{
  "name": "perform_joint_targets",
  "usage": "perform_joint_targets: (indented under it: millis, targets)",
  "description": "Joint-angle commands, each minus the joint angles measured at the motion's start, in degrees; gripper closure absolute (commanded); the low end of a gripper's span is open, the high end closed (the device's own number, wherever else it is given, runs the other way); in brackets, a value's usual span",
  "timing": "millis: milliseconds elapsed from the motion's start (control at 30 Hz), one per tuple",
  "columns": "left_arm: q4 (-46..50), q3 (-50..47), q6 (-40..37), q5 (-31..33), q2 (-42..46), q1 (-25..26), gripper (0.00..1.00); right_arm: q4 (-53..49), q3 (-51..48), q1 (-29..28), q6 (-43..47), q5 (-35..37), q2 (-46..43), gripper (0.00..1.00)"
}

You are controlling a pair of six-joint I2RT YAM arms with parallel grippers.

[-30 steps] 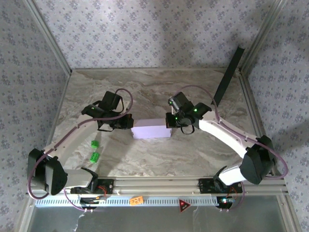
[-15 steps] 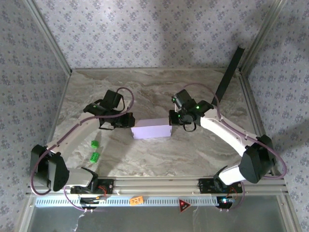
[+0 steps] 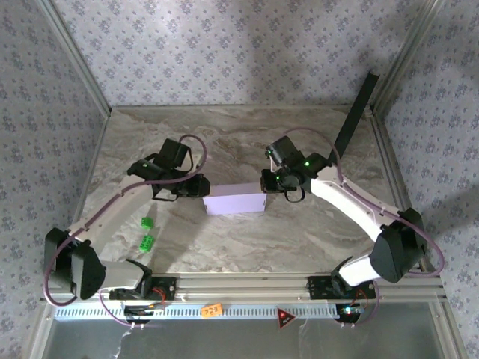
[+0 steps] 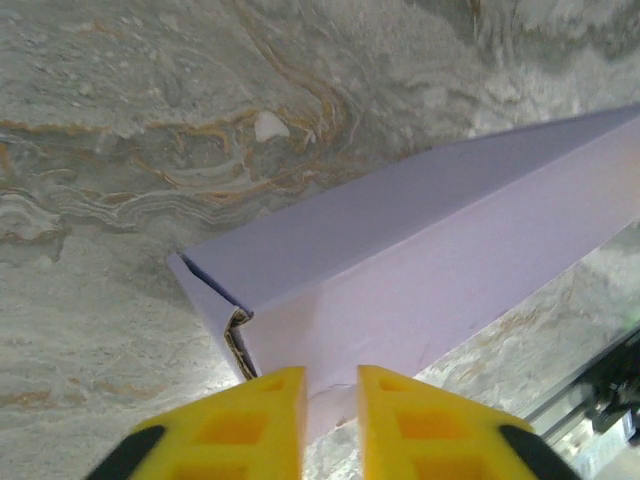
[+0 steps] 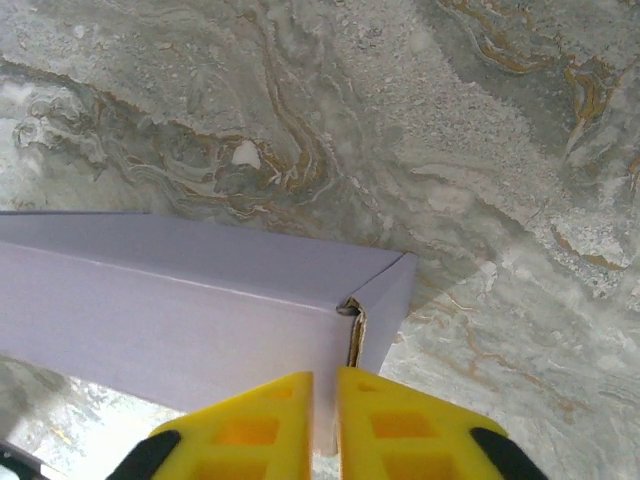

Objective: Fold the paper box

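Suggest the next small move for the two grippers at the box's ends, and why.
Probably open both further and back away: the paper box looks fully folded, lying flat on the table, with the left gripper and right gripper straddling its end edges.

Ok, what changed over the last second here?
Little. The right gripper turned a touch, its wrist swinging slightly toward the far right. The paper box lies where it was, with the left gripper at its other end; no grasp or release shows from above. The green blocks stayed put.
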State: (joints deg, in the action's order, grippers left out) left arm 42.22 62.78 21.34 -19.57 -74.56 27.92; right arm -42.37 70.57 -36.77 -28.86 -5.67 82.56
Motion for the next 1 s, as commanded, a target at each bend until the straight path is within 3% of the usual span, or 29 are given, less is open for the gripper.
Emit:
perform_joint_targets:
  millis: [0, 167, 333, 967]
  targets:
    - [2.1, 2.8, 2.0, 3.1, 3.8, 0.1, 0.69, -3.9, 3.2, 1.0, 1.1, -1.9, -0.5, 0.78]
    - [0.6, 0.3, 3.1, 2.9, 4.5, -0.2, 0.43, -2.7, 2.0, 2.2, 0.9, -5.5, -0.6, 0.55]
    - [-3.0, -2.6, 4.6, 0.0, 2.8, -0.4, 0.38, -0.9, 0.1, 3.2, 1.1, -9.4, 0.9, 0.40]
    - [-9.2, -2.9, 5.4, -5.1, -2.7, -0.4, 0.42, 5.3, -1.2, 4.0, 0.7, -14.1, 3.9, 0.36]
